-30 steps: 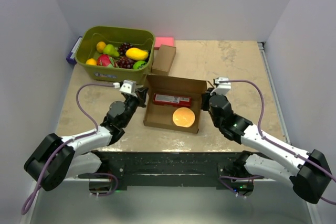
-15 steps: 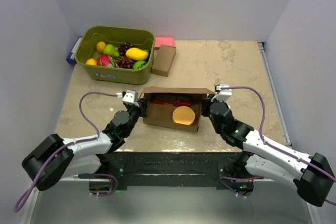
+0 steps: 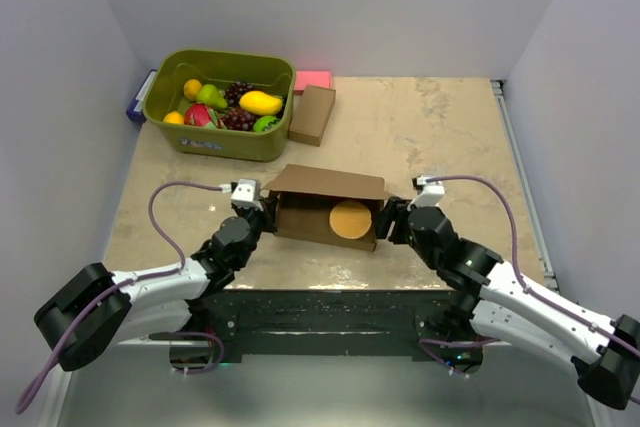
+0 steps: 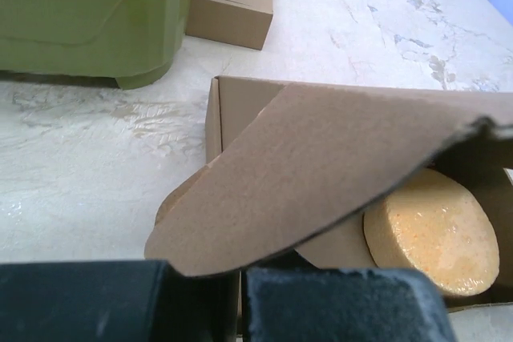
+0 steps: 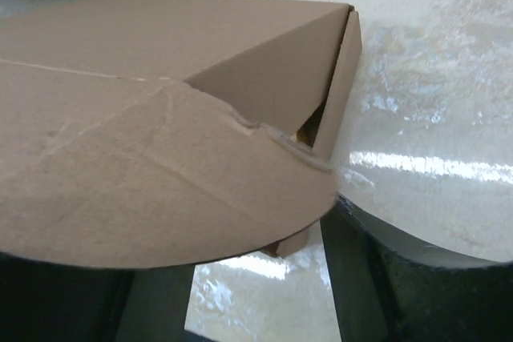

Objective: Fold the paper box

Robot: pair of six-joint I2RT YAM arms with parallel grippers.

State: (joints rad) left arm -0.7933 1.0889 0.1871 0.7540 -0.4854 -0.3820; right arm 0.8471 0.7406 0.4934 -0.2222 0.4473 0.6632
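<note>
Paper box (image 3: 325,187) near the front middle of the table (image 3: 440,137), squarely between the two arms. Already stood up into a shallow tray with its walls raised. Lid panel tilted forward over the tray, roughly half lowered, not yet flat. Under the lid, a round orange disc (image 3: 350,219) lying on the tray floor. Rounded side ears of the lid not tucked inside the walls, as far as either wrist view shows. At the box's left end, the left gripper (image 3: 264,209), pressed together on the left ear, cardboard caught between its pads (image 4: 337,310). At the right end, the right gripper (image 3: 388,217), fingers (image 5: 401,278) spread, the right ear lying across them unpinched, with bare tabletop showing in the gap. Judged well past halfway. Left to do, by the look of it: bringing the lid fully down, steering both ears inside the side walls, pressing the top shut. Farther back and well apart, a smaller brown cardboard box (image 3: 312,114) just beside a green bin (image 3: 165,107) of toy fruit, with a pink block (image 3: 313,79) behind the small box.
</note>
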